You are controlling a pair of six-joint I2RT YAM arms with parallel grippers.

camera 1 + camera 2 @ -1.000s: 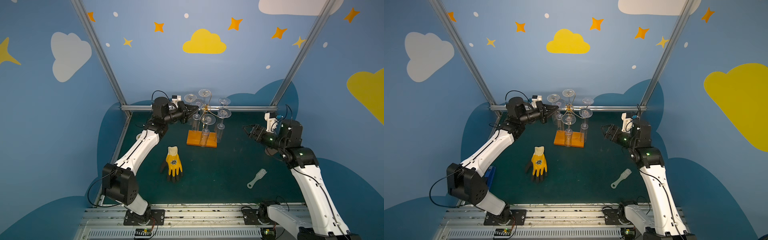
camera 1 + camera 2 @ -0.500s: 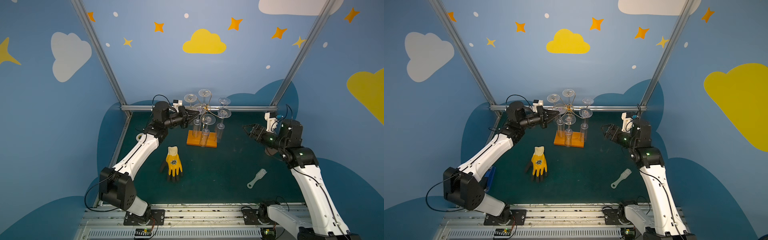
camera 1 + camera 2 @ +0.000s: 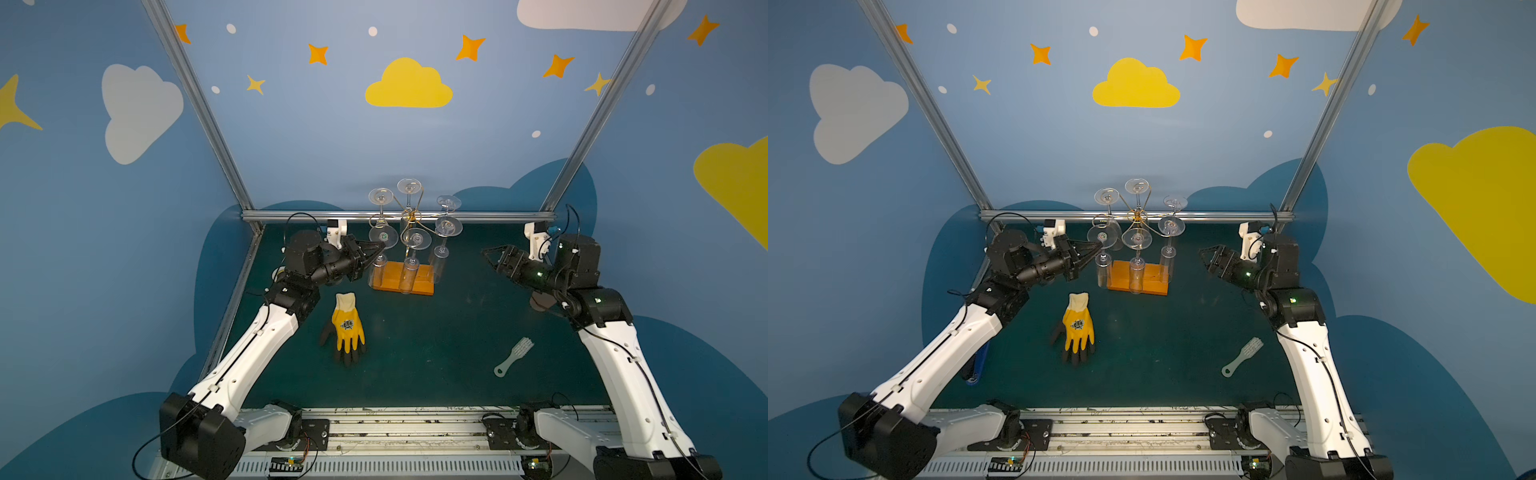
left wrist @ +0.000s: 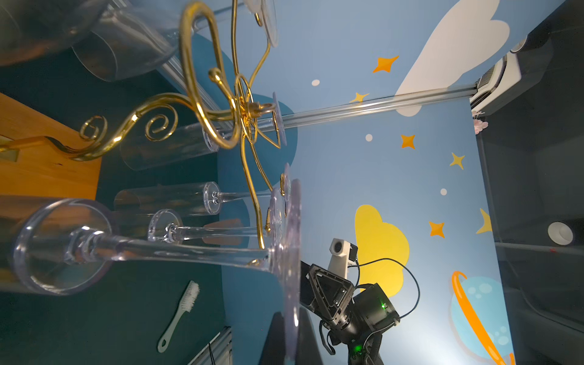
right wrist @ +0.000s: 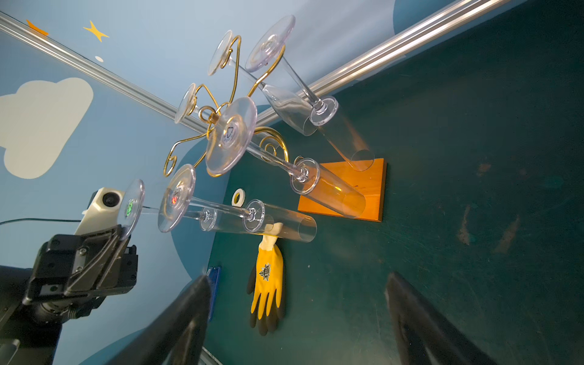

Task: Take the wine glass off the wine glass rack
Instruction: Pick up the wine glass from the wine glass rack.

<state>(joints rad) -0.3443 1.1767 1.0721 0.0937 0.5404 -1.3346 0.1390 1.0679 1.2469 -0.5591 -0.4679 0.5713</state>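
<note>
**Left claw pinches a glass foot beside the rack; right claw spread and empty**

The wine glass rack [image 3: 409,215] stands at the far middle of the dark green worktop [image 3: 436,345], fixed to its orange base [image 3: 422,280]; five clear glasses [image 3: 449,226] hang upside down from its gold curled arms, feet up and bowls down. The left claw [image 3: 379,246] reaches in from the left at the height of the lower arms; its jaws are pressed together on the rim of the round foot of a sixth wine glass [image 3: 385,237], the one with a green mark on its foot. In the left wrist view the edge of that foot [image 4: 292,252] runs between the two dark fingers [image 4: 273,343]. This glass hangs bowl down by the left end of the base. One bare curled arm [image 5: 169,155] sits just above it, and the foot looks clear of that curl; whether the stem touches any wire I cannot tell.

The right claw [image 3: 489,258] hovers well to the right of the rack, pointing toward it; its jaws are spread wide with nothing between them, touching nothing.

A yellow glove [image 3: 348,328] lies flat on the worktop near of the base; a pale brush [image 3: 513,357] lies at the near right.
</note>
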